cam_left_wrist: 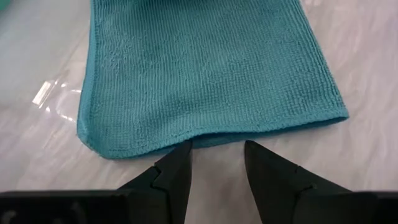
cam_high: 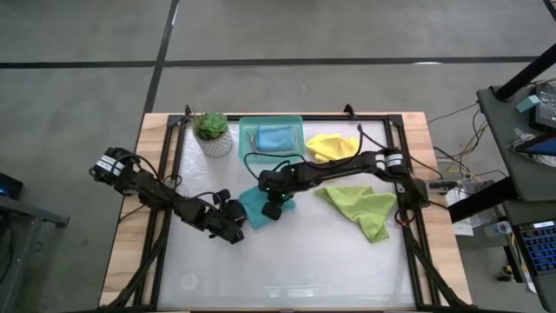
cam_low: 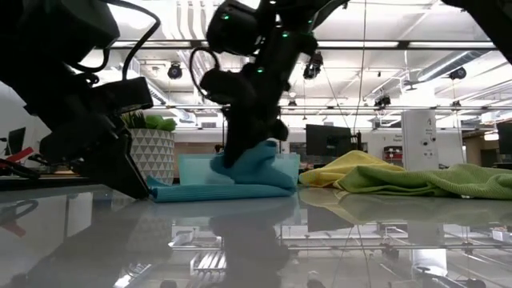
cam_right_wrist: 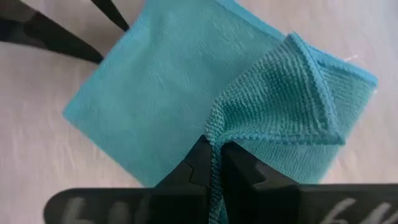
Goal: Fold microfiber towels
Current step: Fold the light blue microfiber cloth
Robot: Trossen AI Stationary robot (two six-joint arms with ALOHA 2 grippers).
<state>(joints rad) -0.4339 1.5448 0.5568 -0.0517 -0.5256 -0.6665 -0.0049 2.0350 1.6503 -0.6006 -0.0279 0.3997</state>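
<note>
A teal-blue microfiber towel (cam_high: 254,207) lies on the table's middle, with one part raised and turned over the flat part (cam_right_wrist: 143,93). My right gripper (cam_high: 272,209) is shut on the raised part. My left gripper (cam_left_wrist: 217,155) stands open at the towel's near-left edge (cam_left_wrist: 217,134), fingertips down at the table, one on either side of a short stretch of the hem. A yellow towel (cam_high: 328,146) and a lime green towel (cam_high: 365,209) lie crumpled on the table to the right. A folded blue towel (cam_high: 274,139) rests in the teal tray (cam_high: 295,123). My left gripper has its fingertips (cam_left_wrist: 183,152) right at the towel's hem; I cannot tell whether they touch it. My right gripper pinches the towel's hemmed edge (cam_right_wrist: 214,140) between its two fingers, slanting down from the table's right. The pinched part is lifted and bunched (cam_low: 260,160), while the towel's remainder lies flat on the table.
A potted plant (cam_high: 213,135) stands at the far left beside the tray. A dark frame (cam_high: 400,174) runs along the table's edges. Bare tabletop (cam_high: 287,269) stretches along the near side.
</note>
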